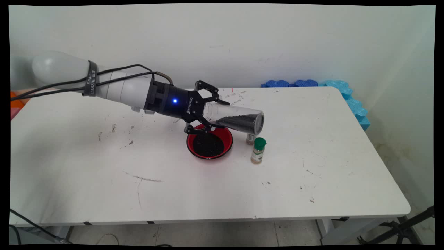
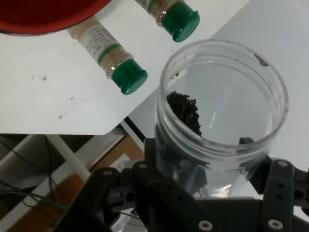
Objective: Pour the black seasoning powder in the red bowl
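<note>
Table (image 1: 104, 166) under your arm was white and scuffed. Nearest you stood a green-capped spice bottle (image 1: 258, 151), a second (image 2: 108, 53) just behind it, beside the red bowl (image 1: 209, 141) of dark grains. Above the bowl your gripper (image 1: 215, 113) clamped a clear jar (image 1: 236, 118), lying almost level, dark grains inside.
</note>
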Available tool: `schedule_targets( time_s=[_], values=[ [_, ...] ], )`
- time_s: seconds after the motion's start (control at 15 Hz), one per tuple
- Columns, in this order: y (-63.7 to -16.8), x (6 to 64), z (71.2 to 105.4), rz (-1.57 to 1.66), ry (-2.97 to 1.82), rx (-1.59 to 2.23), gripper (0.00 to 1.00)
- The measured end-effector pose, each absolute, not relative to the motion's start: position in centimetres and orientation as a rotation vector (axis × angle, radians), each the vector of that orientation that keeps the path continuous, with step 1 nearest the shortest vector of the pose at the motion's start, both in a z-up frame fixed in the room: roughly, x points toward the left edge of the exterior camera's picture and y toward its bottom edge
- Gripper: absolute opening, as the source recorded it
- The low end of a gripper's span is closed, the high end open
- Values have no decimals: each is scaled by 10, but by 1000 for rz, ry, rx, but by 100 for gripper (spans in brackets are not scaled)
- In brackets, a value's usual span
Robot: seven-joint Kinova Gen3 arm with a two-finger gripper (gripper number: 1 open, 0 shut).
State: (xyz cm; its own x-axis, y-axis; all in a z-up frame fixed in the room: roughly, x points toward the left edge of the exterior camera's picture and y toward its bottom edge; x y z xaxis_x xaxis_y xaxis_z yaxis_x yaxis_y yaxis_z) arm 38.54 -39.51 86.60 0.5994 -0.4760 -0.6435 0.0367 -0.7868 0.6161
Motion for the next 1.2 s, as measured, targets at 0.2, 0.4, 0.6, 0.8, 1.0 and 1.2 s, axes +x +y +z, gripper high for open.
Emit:
schedule_targets(
  time_s=[0.2,0.4,0.6,0.8,1.0,1.2],
  values=[
    [-394,385,864,-1155,-293,2242,0],
    [-393,385,862,-1172,-250,2245,0],
    [-391,385,860,-1189,-208,2247,0],
    [-390,385,860,-1210,-158,2247,0],
    [-389,384,859,-1229,-117,2247,0],
    [-388,384,858,-1243,-91,2249,0]
  ],
)
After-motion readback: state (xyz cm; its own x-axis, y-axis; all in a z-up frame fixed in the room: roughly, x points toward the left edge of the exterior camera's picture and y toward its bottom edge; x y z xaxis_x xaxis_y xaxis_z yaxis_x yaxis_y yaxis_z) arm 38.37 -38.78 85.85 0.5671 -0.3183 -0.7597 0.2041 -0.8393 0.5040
